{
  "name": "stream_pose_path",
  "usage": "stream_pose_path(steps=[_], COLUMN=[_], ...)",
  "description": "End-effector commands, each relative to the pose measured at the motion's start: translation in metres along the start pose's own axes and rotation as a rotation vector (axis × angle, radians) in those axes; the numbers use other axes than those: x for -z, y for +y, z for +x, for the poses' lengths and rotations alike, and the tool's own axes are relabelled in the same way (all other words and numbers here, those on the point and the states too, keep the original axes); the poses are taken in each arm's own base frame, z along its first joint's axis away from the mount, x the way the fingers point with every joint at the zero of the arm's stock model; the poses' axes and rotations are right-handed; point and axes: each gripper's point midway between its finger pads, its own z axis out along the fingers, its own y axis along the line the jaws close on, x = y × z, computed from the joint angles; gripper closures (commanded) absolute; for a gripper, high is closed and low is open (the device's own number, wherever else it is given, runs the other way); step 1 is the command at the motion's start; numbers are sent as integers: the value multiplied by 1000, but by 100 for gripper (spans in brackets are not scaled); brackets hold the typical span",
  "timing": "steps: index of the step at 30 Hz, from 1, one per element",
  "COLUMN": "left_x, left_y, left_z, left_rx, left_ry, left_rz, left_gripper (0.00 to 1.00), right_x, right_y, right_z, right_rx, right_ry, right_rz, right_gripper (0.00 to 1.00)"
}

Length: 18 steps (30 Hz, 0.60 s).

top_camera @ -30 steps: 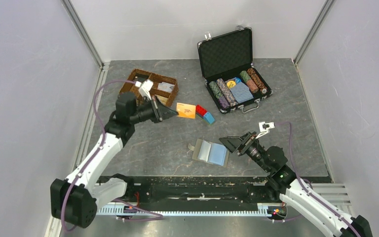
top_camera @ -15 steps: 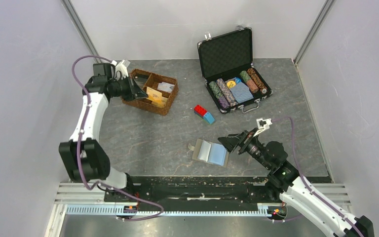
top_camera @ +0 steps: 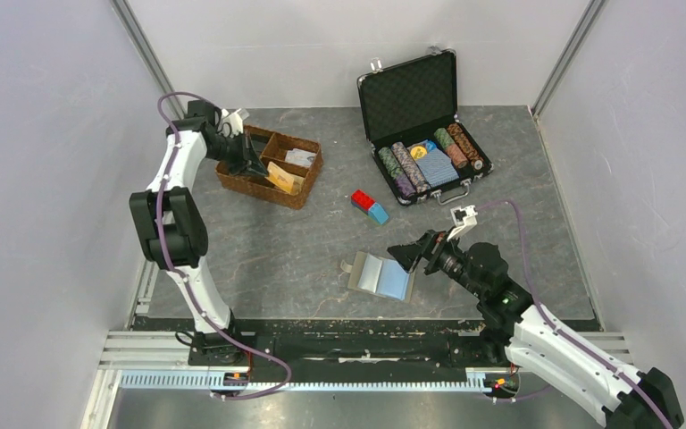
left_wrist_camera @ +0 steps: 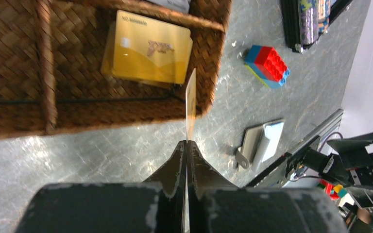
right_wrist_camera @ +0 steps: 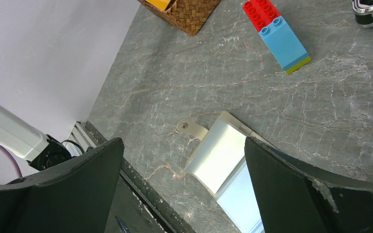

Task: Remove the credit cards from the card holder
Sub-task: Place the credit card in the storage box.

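The grey-tan card holder (top_camera: 377,273) lies open on the table near the front, its tab to the left; it also shows in the right wrist view (right_wrist_camera: 219,149). A light blue credit card (right_wrist_camera: 245,200) sits in its right half. My right gripper (top_camera: 409,257) is open and empty, just right of and above the holder (right_wrist_camera: 182,145). My left gripper (top_camera: 257,169) is shut on a thin card seen edge-on (left_wrist_camera: 190,104), held over the near rim of the wicker tray (left_wrist_camera: 77,104). An orange-gold credit card (left_wrist_camera: 148,53) lies in the tray.
A red and blue toy brick block (top_camera: 370,206) lies mid-table. An open black chip case (top_camera: 424,112) with chips and a blue patterned pack stands at the back right. The brown wicker tray (top_camera: 232,179) is at the back left. Walls enclose three sides.
My left arm swung from mid-table back and left to the wicker tray, carrying the orange card. My right gripper barely moved, staying by the card holder.
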Motion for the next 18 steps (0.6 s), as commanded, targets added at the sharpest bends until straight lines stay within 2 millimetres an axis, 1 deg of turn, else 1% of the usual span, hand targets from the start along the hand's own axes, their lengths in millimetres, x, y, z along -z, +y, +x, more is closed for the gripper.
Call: stream_pose_path(steps=[1,6,9,11,18], left_x=[-7,-21,-29,-34,-50], left_y=[6,11,15,15,13], left_z=[-14,-25,-28,-29,-29], left_rx=[-34,-24,-19,18,9], left_ry=[6,-1,5,11,21], left_rz=[18,46,61,70,88], left_gripper=[98,98,98,98,98], right_x=[-5,-8,-9,-9,-8], right_y=[16,17,17,18,18], right_z=[-29,-29,-30,-31,-35], right_rx=[38,33,39,42,53], right_ry=[-72,-65,-65,-67,-82], right_rz=[-22,-24,-24,-27,-21], right_gripper=[2,2,2,2,2])
